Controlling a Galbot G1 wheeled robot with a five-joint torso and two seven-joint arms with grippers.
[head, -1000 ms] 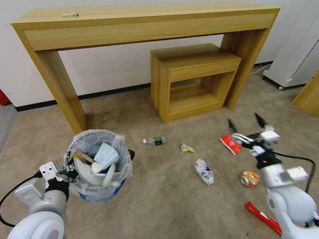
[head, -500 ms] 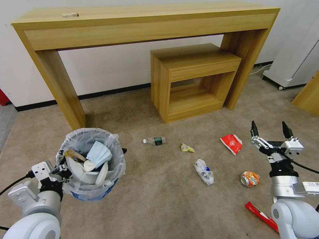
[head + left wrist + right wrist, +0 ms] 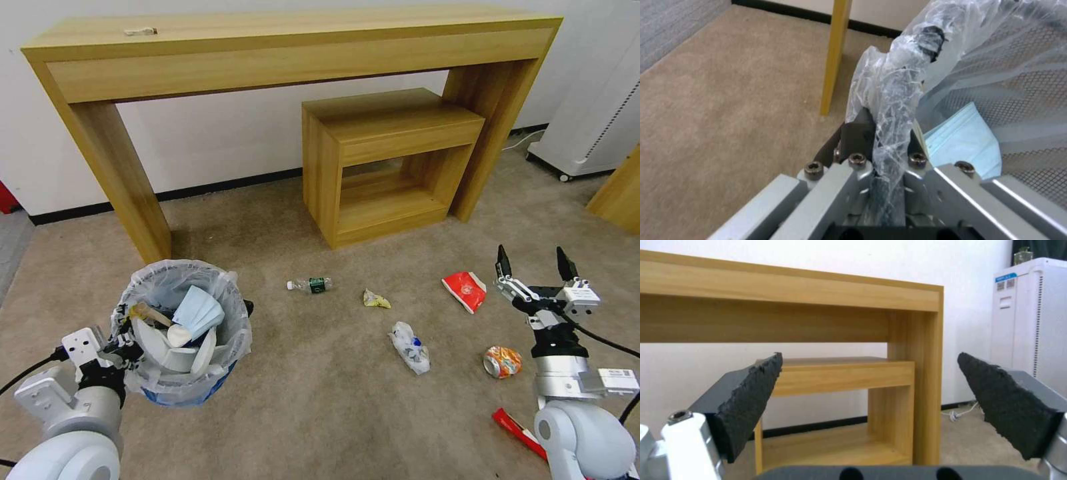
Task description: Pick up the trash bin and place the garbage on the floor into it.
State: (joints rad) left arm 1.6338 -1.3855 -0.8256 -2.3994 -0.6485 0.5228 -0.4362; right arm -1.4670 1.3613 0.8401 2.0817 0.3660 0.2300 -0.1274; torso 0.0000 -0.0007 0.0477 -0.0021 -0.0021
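- Right gripper (image 3: pixel 534 261): fingers spread, empty, raised above the floor (image 3: pixel 320 400).
- Red wrapper (image 3: pixel 465 289) at its nine o'clock, nearest; can (image 3: pixel 501 361) at seven.
- Left gripper (image 3: pixel 127 347) pinches the bin (image 3: pixel 181 320) rim at its nine o'clock side.

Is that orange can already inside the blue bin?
No, the orange can lies on the beige carpet near the right pincer, far from the bin.

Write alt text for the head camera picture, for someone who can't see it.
The left gripper holds a lined blue trash bin, already part full, by its rim above a beige carpet. The right gripper hangs open near a red wrapper, orange can, bottle and other litter, before a wooden table.
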